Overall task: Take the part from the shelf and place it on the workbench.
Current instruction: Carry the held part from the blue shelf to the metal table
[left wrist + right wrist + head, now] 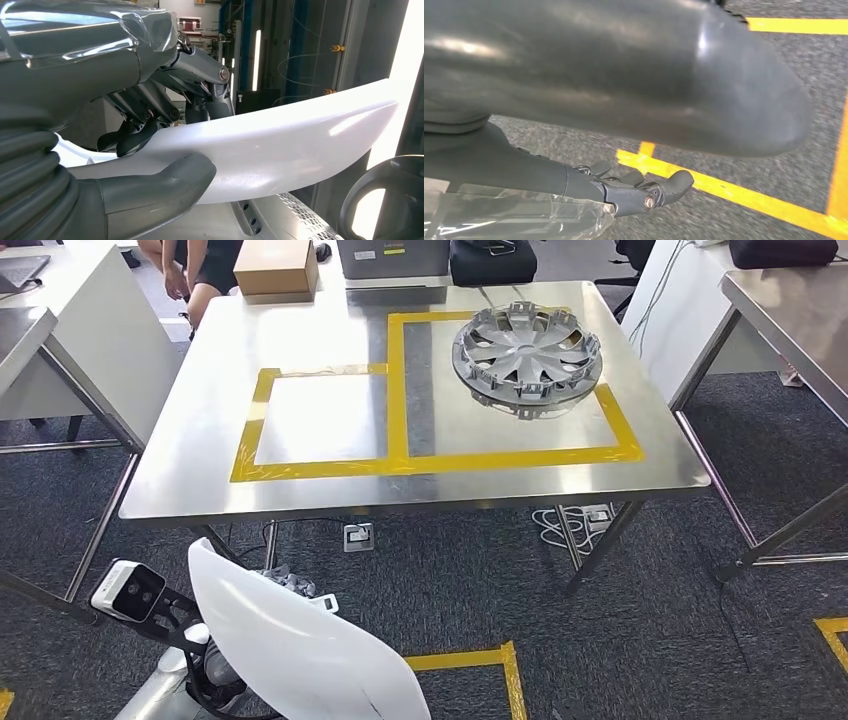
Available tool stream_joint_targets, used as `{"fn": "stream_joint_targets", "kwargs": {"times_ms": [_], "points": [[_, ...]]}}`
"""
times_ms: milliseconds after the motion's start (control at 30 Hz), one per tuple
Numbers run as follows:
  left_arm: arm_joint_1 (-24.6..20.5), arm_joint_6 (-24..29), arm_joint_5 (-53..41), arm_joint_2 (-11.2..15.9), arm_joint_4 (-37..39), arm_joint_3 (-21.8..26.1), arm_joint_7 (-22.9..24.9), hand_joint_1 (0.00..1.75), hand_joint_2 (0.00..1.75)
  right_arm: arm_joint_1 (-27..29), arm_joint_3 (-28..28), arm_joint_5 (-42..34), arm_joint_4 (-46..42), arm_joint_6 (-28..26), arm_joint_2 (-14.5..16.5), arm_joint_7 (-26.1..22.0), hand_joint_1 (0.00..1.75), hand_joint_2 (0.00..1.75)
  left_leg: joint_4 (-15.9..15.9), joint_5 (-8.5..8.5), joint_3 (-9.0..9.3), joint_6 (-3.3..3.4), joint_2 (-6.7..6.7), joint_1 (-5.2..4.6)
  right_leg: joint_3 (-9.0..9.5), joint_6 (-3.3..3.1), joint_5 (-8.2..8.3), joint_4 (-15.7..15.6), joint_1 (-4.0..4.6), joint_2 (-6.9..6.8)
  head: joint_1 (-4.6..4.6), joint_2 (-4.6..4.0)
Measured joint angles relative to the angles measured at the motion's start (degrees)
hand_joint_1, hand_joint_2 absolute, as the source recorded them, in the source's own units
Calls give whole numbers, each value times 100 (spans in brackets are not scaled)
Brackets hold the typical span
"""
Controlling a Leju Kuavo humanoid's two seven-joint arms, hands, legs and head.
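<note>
A smooth white curved part [290, 640] is low at the left in the head view, in front of the workbench's [200, 475] near edge and over the carpet. My left hand [165, 115] grips the white part [280, 145], thumb [160, 185] on one face and dark fingers [135, 137] on the other. In the head view the part hides most of that hand. My right hand [639, 187] hangs over the carpet, fingers loosely apart and holding nothing.
On the steel workbench, yellow tape marks a small left rectangle [262, 390] and a larger right one holding a grey wheel cover [527, 345]. A cardboard box [277, 267] and dark bag [492, 260] sit at the far edge. A person [190, 270] stands behind. Other tables [790, 310] flank it.
</note>
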Motion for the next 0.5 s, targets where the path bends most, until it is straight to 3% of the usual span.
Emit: {"fn": "stream_joint_targets", "kwargs": {"times_ms": [67, 100, 167, 200, 267, 300, 367, 400, 433, 467, 500], "points": [[1, -4, 2, 4, 4, -1, 1, 175, 175, -5, -2, -1, -1, -7, 14, -5, 0, 0, -498, 542, 138, 62, 3, -27, 135, 66, -146, -37, 15, 9, -2, 0], [0, -7, 2, 4, 3, 1, 1, 175, 175, -8, -4, -1, -1, -10, 21, -8, 0, 0, -600, 639, 180, 105, -7, -45, 207, 115, -174, -41, 24, 10, -4, 0], [-13, -12, 5, 0, -5, 3, 1, 175, 175, -14, -8, -3, -2, -18, 27, -17, 0, 0, -675, 567, 334, 198, -26, -58, 272, 232, -127, 25, 20, 5, -4, 0], [-20, -14, 8, -3, -10, 4, 0, 175, 175, -21, -9, -4, -2, -20, 31, -24, 0, 0, -724, 541, 422, 250, -33, -54, 223, 281, -58, 208, 15, -3, 3, -1], [-27, -16, 10, -7, -16, 2, 0, 175, 175, -38, -10, -6, -2, -21, 33, -33, 0, 0, -762, 476, 609, 335, -35, -50, -175, 307, -10, 850, 4, -16, 20, -1], [-28, -16, 8, -7, -16, -1, 0, 175, 175, -39, -10, -7, -2, -22, 32, -37, 0, 0, -764, 419, 671, 362, -39, -61, -464, 278, -88, 1228, 8, -22, 30, -1], [-22, -16, 7, -8, -16, -7, 0, 175, 175, -13, -10, -7, -1, -25, 26, -38, 0, 0, -764, 277, 802, 378, -70, -73, -986, 192, -482, 1662, 16, -23, 32, 0], [-20, -16, 8, -8, -16, -9, 0, 175, 175, 7, -10, -8, -1, -28, 23, -39, 0, 0, -764, 195, 891, 375, -90, -74, -1156, 164, -700, 1653, 19, -24, 33, 0], [-17, -16, 8, -7, -16, -9, 0, 175, 175, 24, -10, -8, -1, -31, 20, -39, 0, 0, -764, 108, 994, 366, -105, -75, -1247, 173, -808, 1486, 18, -27, 34, 0], [-13, -16, 10, -7, -16, -10, 0, 175, 175, 33, -10, -8, -1, -34, 16, -41, 0, 0, -764, 13, 1110, 354, -114, -78, -1286, 225, -751, 1201, 17, -30, 34, 0], [-9, -16, 13, -6, -14, -10, 0, 175, 175, 42, -9, -8, -1, -36, 11, -43, 0, 0, -767, -84, 1209, 337, -118, -82, -1287, 316, -425, 839, 20, -41, 38, 0]]}}
